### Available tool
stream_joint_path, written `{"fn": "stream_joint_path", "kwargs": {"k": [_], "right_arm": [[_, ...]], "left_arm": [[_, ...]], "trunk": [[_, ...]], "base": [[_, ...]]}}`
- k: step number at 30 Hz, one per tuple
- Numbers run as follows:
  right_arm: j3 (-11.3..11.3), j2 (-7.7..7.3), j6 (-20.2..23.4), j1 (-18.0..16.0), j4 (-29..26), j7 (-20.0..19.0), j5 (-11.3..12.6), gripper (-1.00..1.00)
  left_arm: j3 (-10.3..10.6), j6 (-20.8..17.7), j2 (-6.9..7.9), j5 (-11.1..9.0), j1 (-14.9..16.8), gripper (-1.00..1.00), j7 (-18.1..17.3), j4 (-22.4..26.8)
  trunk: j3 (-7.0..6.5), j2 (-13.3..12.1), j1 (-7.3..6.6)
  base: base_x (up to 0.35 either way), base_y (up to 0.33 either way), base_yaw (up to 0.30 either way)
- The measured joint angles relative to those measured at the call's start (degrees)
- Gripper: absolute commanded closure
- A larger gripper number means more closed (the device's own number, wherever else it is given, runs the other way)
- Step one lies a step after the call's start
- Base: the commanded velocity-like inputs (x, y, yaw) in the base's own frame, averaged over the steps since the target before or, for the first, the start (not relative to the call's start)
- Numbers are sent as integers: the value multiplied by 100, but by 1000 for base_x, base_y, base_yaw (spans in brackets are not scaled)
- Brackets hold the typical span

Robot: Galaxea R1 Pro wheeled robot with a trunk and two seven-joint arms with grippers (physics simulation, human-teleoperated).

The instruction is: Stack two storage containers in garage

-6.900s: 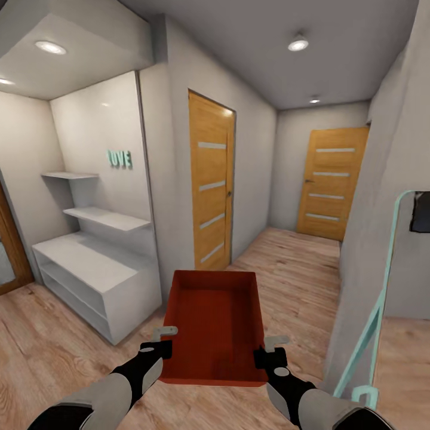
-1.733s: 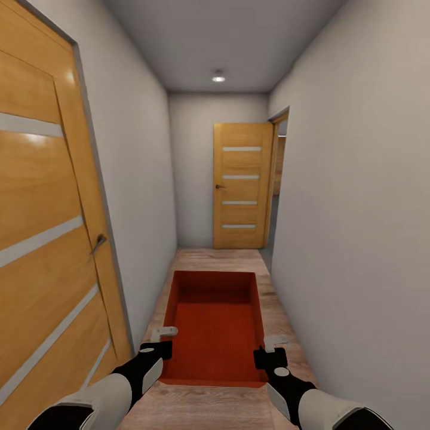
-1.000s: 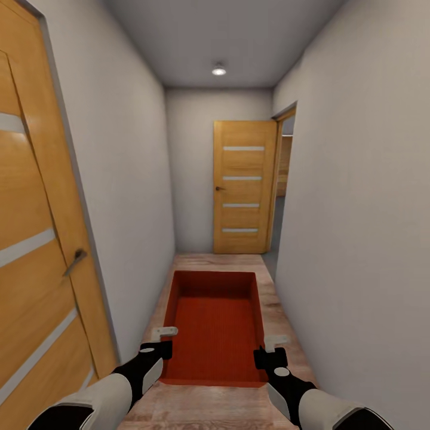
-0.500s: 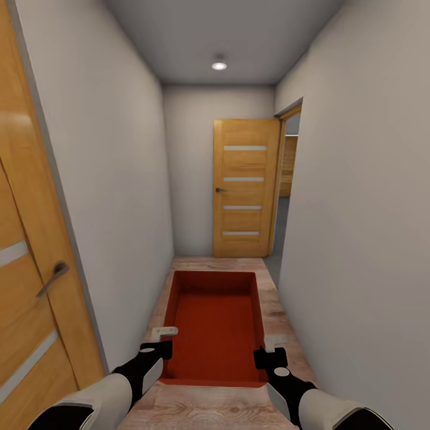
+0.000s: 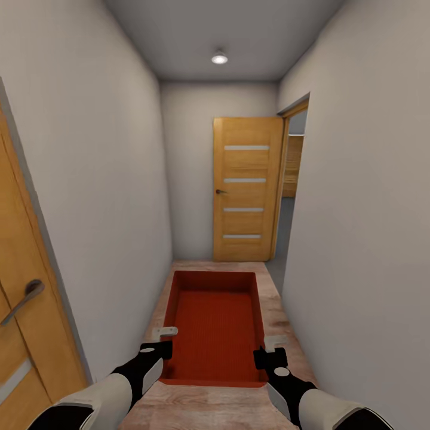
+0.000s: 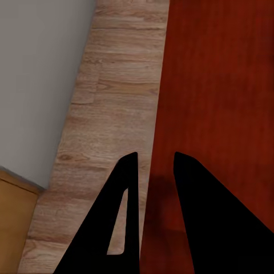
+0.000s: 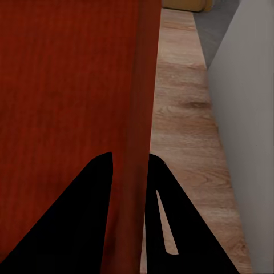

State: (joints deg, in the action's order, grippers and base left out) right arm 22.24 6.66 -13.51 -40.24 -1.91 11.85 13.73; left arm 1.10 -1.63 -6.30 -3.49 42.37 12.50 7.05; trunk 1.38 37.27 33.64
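Note:
I carry one orange-red storage container level in front of me, above the light wood-plank floor of a narrow corridor. My left gripper is shut on its left wall, which runs between the fingers in the left wrist view as a red edge. My right gripper is shut on the right wall, one finger inside the bin and one outside. The bin is open-topped and holds nothing.
Grey-white walls close in on both sides. A wooden door stands at the corridor's far end, with an open doorway beside it on the right. Another wooden door with a handle is close on my left.
The camera has advanced down the corridor: the left door has slid toward the frame's left edge and the end door has grown nearer. The container and both grippers hold the same pose.

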Motion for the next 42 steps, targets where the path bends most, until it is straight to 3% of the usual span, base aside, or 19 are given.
{"fn": "stream_joint_path", "kwargs": {"k": [42], "right_arm": [[3, 0, -7, 0, 2, 0, 8, 100]], "left_arm": [[-2, 0, -1, 5, 0, 100, 0, 2]], "trunk": [[0, 0, 0]], "base": [[322, 0, 0]]}}
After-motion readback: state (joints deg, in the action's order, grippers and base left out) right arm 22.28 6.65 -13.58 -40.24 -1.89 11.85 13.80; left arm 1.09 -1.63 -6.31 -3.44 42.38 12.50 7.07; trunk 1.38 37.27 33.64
